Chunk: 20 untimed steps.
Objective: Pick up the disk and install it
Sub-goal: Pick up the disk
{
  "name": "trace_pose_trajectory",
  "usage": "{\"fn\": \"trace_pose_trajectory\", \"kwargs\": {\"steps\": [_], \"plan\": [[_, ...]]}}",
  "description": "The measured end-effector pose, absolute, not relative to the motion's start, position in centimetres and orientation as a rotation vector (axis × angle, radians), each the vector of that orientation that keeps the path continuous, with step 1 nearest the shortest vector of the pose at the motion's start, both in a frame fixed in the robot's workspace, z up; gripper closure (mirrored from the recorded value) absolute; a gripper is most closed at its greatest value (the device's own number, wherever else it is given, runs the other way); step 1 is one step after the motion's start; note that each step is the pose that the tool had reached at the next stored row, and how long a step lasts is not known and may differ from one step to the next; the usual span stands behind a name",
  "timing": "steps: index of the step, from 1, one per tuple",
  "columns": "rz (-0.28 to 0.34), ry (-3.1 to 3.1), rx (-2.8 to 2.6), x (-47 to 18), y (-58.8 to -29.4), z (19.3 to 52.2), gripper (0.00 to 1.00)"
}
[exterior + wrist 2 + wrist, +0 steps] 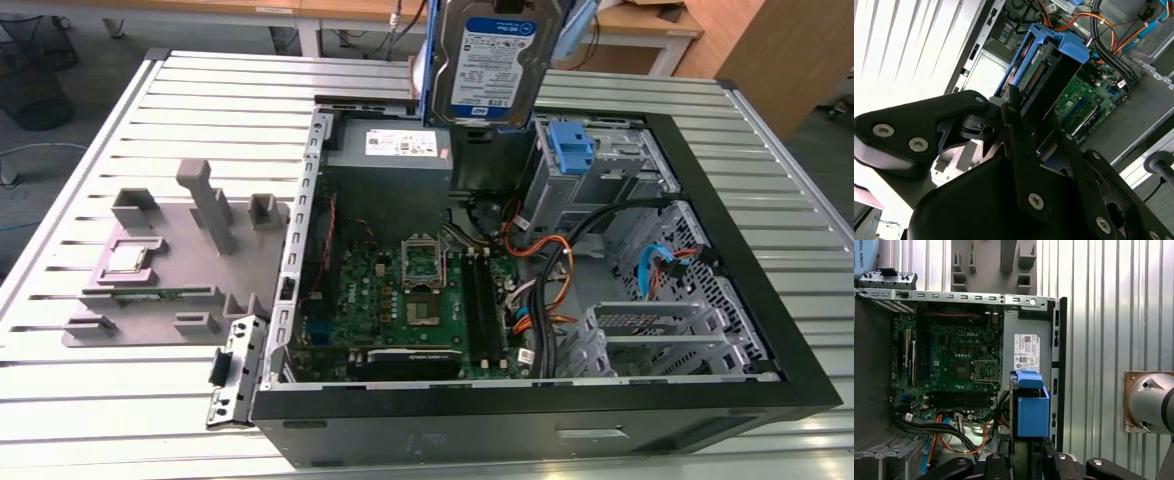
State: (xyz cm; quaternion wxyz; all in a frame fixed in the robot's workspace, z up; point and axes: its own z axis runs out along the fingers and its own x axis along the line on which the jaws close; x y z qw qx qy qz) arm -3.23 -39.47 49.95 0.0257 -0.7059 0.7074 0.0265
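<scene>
The gripper [1026, 458] is clenched on the disk [487, 60], holding it upright and high at twelve o'clock over the open computer case [742, 252], probably to clear the cables [547, 262].

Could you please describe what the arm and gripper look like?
The gripper is matte black, built of angular linkage bars pinned with silver screws. The arm joint is rounded and silver-grey; a pale blue cap carries print.

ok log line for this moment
gripper: shut on disk | disk: upright, lifted over open computer case | installed: not yet
</scene>
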Motion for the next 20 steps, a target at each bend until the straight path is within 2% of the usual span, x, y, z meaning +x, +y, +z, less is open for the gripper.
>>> {"fn": "trace_pose_trajectory", "kwargs": {"steps": [20], "plan": [[0.027,2.213,-2.208,-3.2,-44.6,49.9,0.65]]}}
